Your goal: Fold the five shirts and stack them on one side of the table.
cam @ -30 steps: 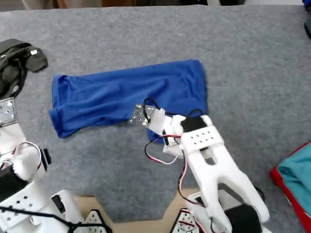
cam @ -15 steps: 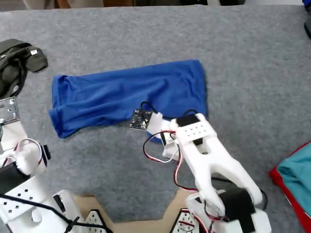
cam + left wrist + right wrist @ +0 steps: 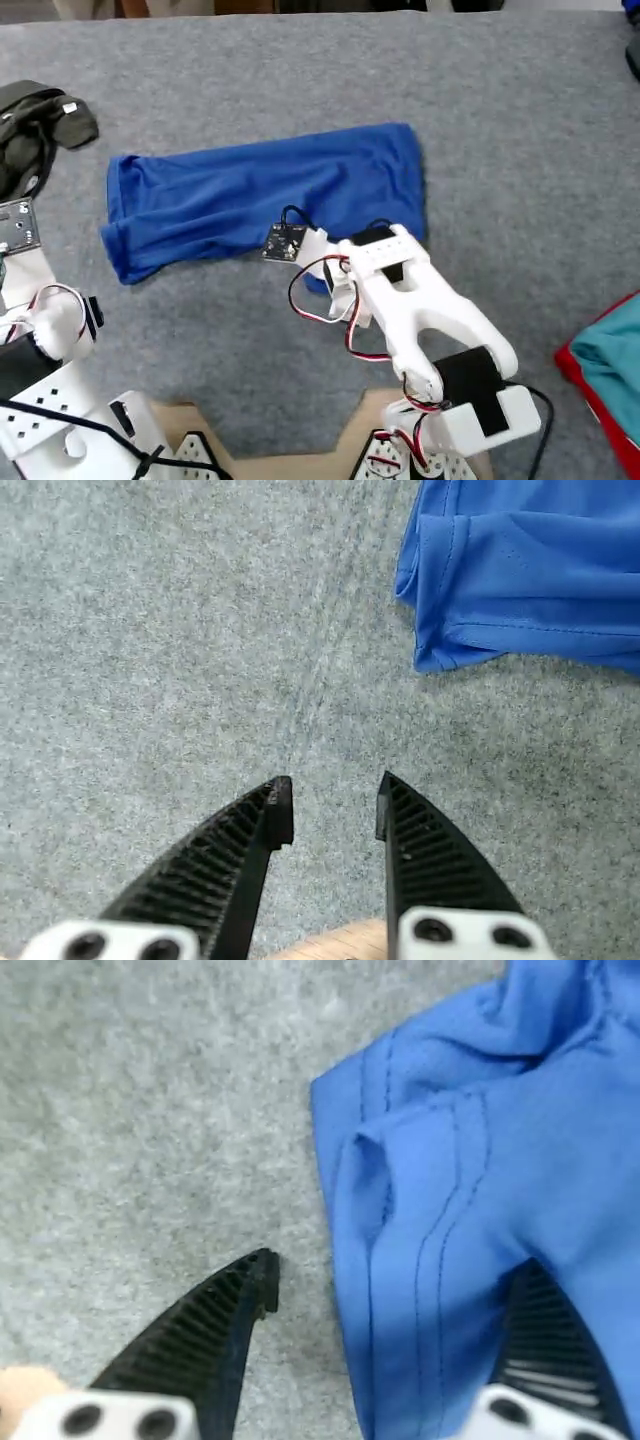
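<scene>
Grey felt covers the bench (image 3: 500, 100), and at the upper left of the high view a dark olive garment (image 3: 40, 120) lies bunched in a heap, likely one of the five. Below it, at the lower left, the left hand (image 3: 334, 795) hangs over bare felt, jaws partly open and gripping nothing, with the left end of the shirt in work a little way off. That blue shirt (image 3: 270, 195) lies across the middle as a long flat band, but a part of it, likely a sleeve, still sticks out below at the right and has yet to be folded in. The right hand (image 3: 395, 1280) sits at the band's lower edge, spread wide and holding nothing: one finger over bare felt, the other over the cloth, a stitched hem corner between them. The next move, I judge, is to close on that hem and take both layers, not just the top one. Loose wires (image 3: 320, 300) loop beside the edge and could snag the cloth. At the far right edge a teal cloth (image 3: 610, 355) waits on something red (image 3: 575, 375).
</scene>
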Robot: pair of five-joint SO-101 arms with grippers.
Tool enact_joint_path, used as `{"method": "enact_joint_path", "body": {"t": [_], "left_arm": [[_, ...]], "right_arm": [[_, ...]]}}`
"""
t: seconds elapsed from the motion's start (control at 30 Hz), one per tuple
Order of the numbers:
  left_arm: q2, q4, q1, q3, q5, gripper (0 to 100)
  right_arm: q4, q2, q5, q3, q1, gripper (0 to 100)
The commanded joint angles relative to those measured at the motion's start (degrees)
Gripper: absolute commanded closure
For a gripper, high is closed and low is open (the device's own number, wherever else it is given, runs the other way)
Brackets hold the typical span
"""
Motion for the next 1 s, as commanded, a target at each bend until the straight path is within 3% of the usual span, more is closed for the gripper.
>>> {"method": "enact_joint_path", "body": {"t": [0.0, 0.17, 0.37, 0.7, 0.97], "left_arm": [[0.0, -0.5, -0.1, -0.2, -0.4, 85], [0.0, -0.5, -0.2, -0.2, -0.4, 85], [0.0, -0.4, -0.4, -0.2, -2.3, 85], [0.0, -0.4, -0.5, -0.2, -2.7, 85], [-0.2, 0.4, -0.6, -0.4, -2.8, 85]], "right_arm": [[-0.4, 2.7, 0.5, -3.6, 0.0, 75.4], [-0.4, 4.0, 0.5, -5.3, 2.9, 86.8], [3.3, 3.1, 0.5, -9.5, 6.1, 87.1], [11.0, -3.3, 0.5, -22.1, 6.0, 87.1], [13.5, 0.0, 0.5, -27.5, 5.8, 86.8]]}}
